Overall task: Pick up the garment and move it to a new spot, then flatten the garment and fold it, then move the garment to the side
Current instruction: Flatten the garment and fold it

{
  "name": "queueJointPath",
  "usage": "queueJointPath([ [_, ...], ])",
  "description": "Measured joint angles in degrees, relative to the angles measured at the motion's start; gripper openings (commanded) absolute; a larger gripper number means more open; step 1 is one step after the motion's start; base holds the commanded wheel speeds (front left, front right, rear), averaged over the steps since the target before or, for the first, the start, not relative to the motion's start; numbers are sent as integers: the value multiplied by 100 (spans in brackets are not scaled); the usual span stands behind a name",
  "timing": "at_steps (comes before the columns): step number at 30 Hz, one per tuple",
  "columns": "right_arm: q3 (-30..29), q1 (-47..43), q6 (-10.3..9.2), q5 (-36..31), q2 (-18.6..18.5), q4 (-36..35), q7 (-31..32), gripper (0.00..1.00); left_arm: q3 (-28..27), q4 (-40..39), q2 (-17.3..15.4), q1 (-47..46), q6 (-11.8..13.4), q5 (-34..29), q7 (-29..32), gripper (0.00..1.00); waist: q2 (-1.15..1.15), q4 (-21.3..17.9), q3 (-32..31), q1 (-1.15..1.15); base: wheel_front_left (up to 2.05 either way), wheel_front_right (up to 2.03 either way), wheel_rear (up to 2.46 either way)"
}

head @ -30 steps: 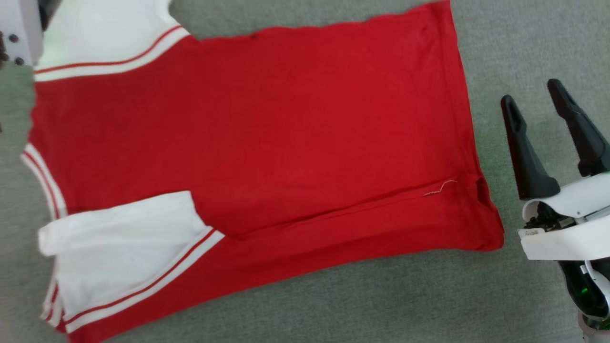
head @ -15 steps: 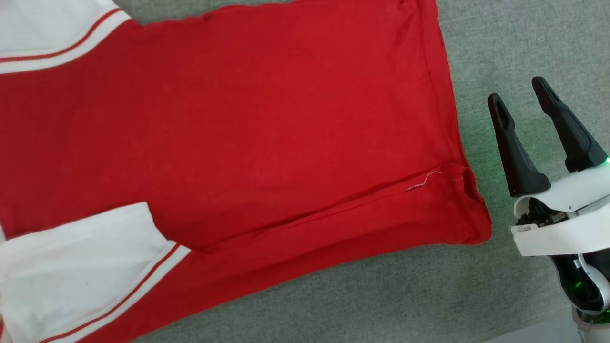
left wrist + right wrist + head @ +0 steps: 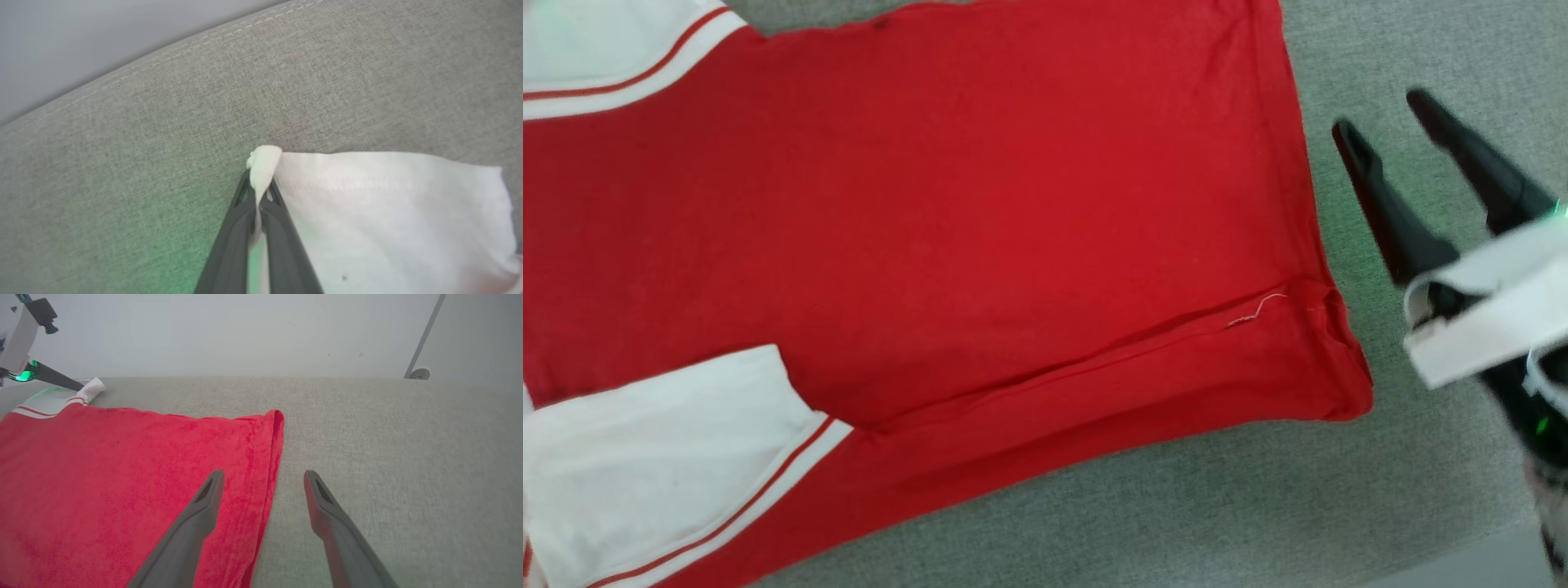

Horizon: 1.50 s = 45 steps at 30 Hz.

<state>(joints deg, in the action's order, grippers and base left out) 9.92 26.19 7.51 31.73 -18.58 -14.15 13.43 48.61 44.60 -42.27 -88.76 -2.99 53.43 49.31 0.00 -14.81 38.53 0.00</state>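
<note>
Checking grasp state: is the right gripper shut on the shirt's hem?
No: the right gripper is open, its fingers spread apart with the garment edge between them in the right wrist view, nothing pinched.

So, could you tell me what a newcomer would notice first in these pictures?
The red garment lies spread on the grey cushion, across the head view. At its far corner the left gripper is shut on a white sleeve; the right gripper hangs open beside the hem.

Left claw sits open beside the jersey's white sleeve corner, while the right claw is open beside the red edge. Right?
Not quite: the left claw is shut, pinching the white sleeve corner of the jersey, as the left wrist view shows. The right claw is indeed open beside the red edge.
</note>
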Motion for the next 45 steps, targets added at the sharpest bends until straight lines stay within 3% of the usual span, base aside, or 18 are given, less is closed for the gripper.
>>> queueJointPath([
  [5,188,1011,0,27,-151,292,909,100,-33,4,119,62,-2,54,-191,0,0,120,-12,0,0,0,0],
  [12,655,2405,0,209,-250,1439,2065,100,-65,83,303,62,-54,118,-353,0,0,344,0,0,0,0,0],
  [26,1194,4065,0,480,-122,3711,3373,100,-63,353,593,-49,-205,167,-634,0,0,586,68,0,0,0,0],
  [27,1211,4143,-1,563,-97,3838,3460,96,-60,372,604,-53,-208,168,-653,0,0,592,73,0,0,0,0],
  [29,1266,4293,0,613,-79,4042,3664,2,-58,416,621,-70,-232,185,-681,0,0,599,81,0,0,0,0],
  [37,1318,4594,1,719,-25,4539,3889,0,-73,587,699,-118,-286,209,-911,0,0,626,89,0,0,0,0],
  [45,1571,4442,1,932,-302,4524,3356,0,-153,690,767,-101,-368,389,-1263,0,0,772,-156,0,0,0,0],
])
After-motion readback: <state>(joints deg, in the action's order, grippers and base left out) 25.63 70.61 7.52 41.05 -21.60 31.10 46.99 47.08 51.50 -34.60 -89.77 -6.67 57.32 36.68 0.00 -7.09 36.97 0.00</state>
